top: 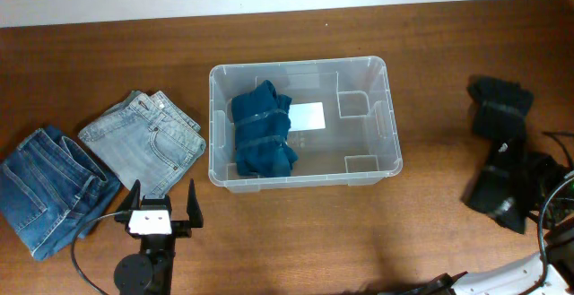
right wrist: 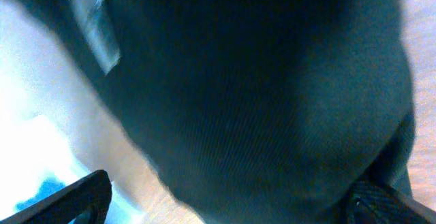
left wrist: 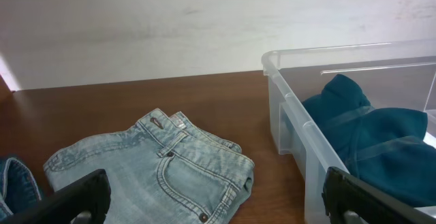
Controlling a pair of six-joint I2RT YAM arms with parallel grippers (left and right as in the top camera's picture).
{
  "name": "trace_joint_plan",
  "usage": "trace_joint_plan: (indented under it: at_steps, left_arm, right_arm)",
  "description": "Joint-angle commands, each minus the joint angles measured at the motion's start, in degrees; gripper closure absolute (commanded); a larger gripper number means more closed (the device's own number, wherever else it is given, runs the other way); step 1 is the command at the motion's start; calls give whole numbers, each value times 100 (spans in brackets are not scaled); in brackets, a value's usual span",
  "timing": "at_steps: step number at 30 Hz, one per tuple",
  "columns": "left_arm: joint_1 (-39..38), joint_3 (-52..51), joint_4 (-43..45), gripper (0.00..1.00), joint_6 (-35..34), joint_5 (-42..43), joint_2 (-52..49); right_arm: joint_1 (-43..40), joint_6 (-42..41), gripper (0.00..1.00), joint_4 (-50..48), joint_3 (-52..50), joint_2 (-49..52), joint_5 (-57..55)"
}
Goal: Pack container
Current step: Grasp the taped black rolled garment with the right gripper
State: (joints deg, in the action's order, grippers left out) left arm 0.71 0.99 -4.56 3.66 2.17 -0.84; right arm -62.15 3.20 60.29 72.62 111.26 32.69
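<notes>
Two grippers, jaws on both wide open, left gripper near folded light jeans, right gripper close before black garment, clear container mid-table, teal garment inside.

Container label: nothing legible

Dark brown wooden table; plain white wall behind far edge; even, soft light.

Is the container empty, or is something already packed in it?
Partly filled: one folded teal garment lies at the left end of the container; the rest of its floor is bare.
</notes>
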Motion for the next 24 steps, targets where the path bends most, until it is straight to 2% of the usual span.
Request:
trace_joint_plan:
  at_steps: [1, 9, 17, 24]
  left_arm:
    - [17, -46, 4, 1, 52, 2, 44]
    - [17, -46, 4, 1, 52, 2, 44]
    - [17, -46, 4, 1, 52, 2, 44]
    - [17, -46, 4, 1, 52, 2, 44]
  right_arm:
    - [345, 479, 1, 184, -186, 63, 1088]
    - [509, 345, 2, 229, -98, -348, 640]
    - [520, -693, 2, 120, 282, -1545, -1244]
    - [520, -658, 2, -11, 247, -1296, -1534]
